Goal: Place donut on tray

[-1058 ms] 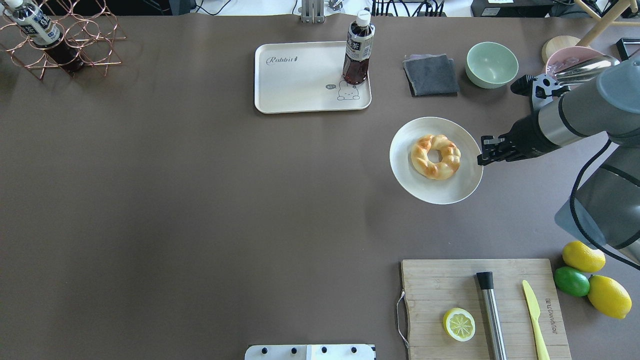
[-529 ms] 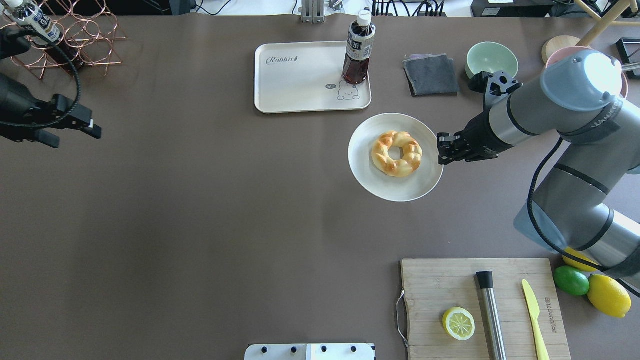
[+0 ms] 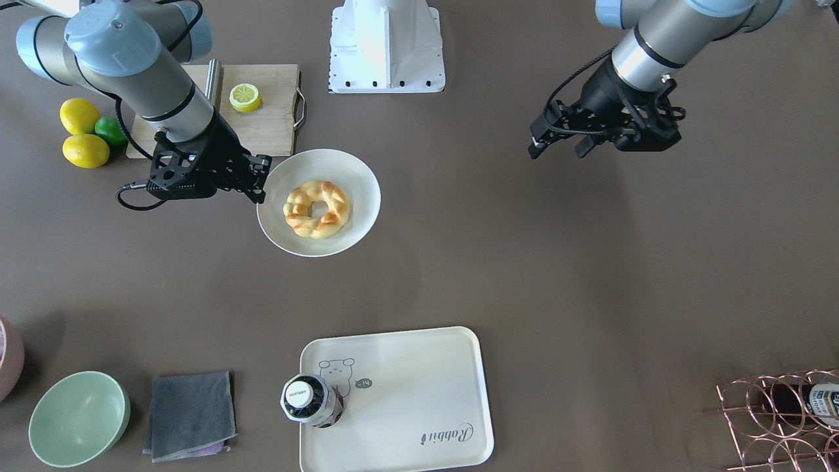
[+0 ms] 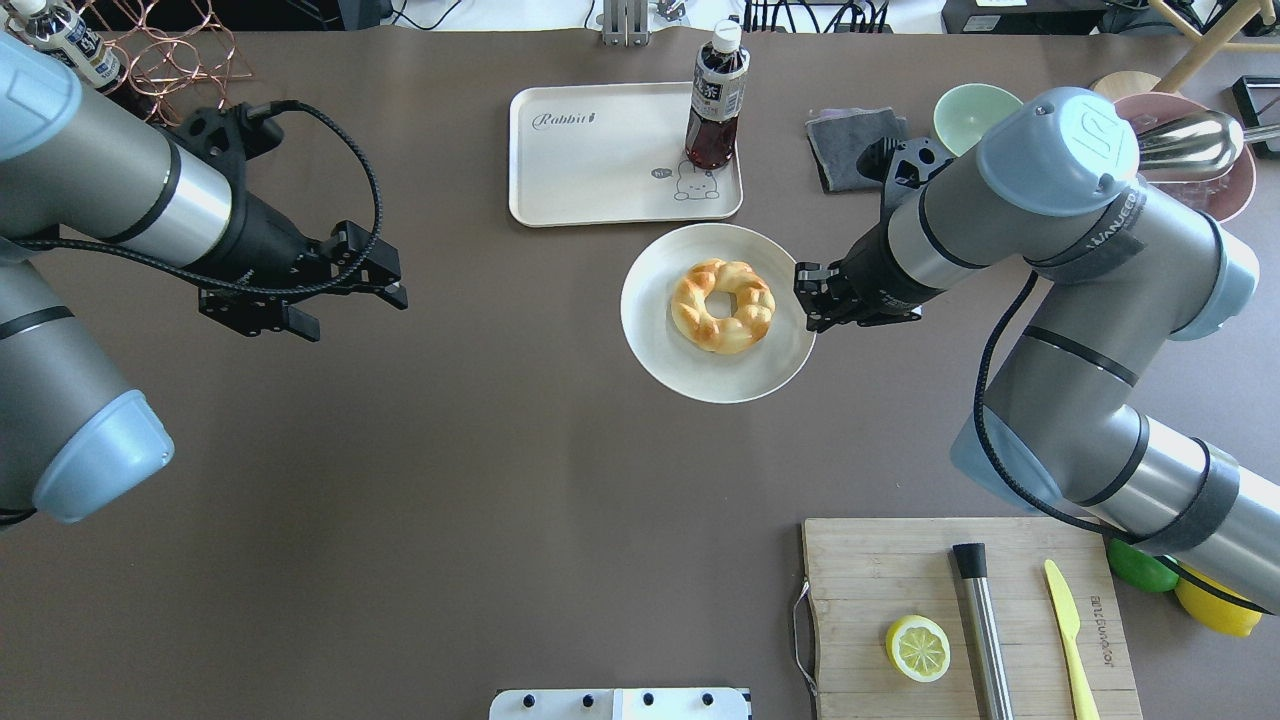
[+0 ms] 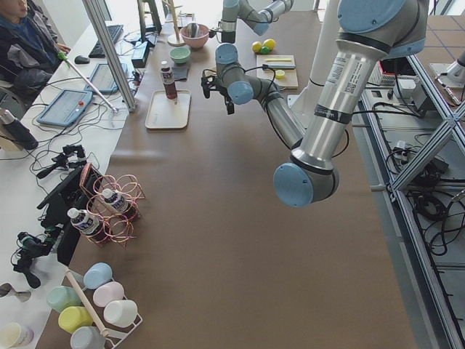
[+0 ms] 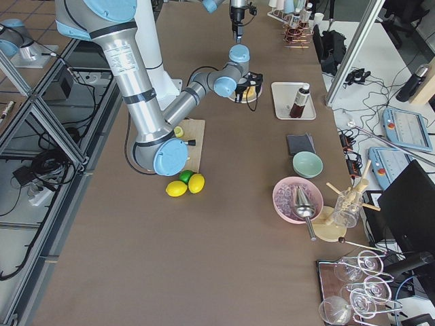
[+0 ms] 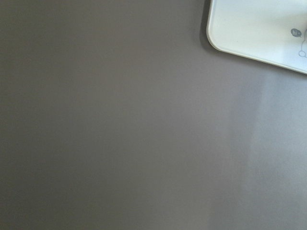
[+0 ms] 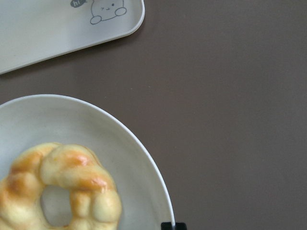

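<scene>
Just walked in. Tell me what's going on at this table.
The right gripper grips the rim of a round white plate with the donut lying on it, close beside the tray. The donut is not on the tray yet. The tray holds an upright bottle of dark drink by its bear drawing. The left gripper hangs open over the table, holding nothing.

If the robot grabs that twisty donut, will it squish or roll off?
The donut looks puffy like bread, so it is probably light and may squish a little. It lies flat on the plate, so it likely won't roll. Its bumpy twists should make it fairly easy to grip.
</scene>
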`<control>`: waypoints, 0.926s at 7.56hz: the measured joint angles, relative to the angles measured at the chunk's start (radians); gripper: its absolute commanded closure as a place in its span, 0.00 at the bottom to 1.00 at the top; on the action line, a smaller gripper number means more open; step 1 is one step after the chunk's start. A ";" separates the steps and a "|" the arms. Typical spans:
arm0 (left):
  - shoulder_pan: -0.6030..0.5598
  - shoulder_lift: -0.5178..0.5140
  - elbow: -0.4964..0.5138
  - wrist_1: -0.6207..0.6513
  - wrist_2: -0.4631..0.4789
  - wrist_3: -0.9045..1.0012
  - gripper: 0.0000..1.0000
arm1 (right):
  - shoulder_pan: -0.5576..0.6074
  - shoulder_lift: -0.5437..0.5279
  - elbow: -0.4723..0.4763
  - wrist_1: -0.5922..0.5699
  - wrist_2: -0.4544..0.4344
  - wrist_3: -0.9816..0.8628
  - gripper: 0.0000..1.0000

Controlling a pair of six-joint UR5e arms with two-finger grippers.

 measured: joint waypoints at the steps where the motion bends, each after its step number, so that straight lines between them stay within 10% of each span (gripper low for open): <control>1: 0.032 -0.033 0.008 0.003 0.012 -0.034 0.07 | -0.026 0.014 0.011 -0.012 -0.024 0.030 1.00; 7: 0.090 -0.110 0.054 0.004 0.071 -0.068 0.19 | -0.156 0.115 0.127 -0.221 -0.136 0.117 1.00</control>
